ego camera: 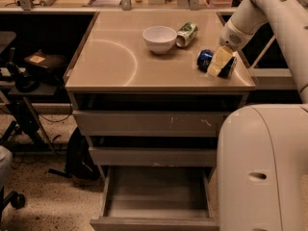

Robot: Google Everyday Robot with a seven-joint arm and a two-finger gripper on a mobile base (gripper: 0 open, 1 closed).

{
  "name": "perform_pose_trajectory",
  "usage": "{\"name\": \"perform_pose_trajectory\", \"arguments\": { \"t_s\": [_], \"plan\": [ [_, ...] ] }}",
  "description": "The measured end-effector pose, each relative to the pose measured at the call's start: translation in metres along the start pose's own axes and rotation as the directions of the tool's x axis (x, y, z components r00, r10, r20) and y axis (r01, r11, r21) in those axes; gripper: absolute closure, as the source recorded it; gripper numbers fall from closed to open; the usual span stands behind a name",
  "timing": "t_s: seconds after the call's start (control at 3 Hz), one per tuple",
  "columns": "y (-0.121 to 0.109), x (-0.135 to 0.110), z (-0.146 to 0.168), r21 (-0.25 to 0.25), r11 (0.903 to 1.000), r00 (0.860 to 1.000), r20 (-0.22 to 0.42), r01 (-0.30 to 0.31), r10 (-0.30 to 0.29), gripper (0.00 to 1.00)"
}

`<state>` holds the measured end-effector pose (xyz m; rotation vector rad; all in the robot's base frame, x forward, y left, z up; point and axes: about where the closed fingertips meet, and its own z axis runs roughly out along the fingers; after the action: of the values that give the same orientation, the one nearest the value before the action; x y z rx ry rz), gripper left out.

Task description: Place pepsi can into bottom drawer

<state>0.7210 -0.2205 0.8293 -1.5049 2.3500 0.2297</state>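
The claw (220, 61) sits over the pepsi can (205, 57) on the countertop (120, 57) — not clamped yet.

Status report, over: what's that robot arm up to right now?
Pincer at small blue metal pepsi can, lying near tabletop's right edge. Grey-brown bottom drawer open, bare. White bowl, green-and-white can behind, not blocking.
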Motion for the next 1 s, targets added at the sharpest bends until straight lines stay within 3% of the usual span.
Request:
{"name": "perform_pose_trajectory", "arguments": {
  "t_s": [0.33, 1.0],
  "plan": [
    [0.0, 0.0, 0.0, 0.0, 1.0, 1.0, 0.0, 0.0, 0.0, 0.19],
    [0.0, 0.0, 0.0, 0.0, 1.0, 1.0, 0.0, 0.0, 0.0, 0.65]
  ]
}}
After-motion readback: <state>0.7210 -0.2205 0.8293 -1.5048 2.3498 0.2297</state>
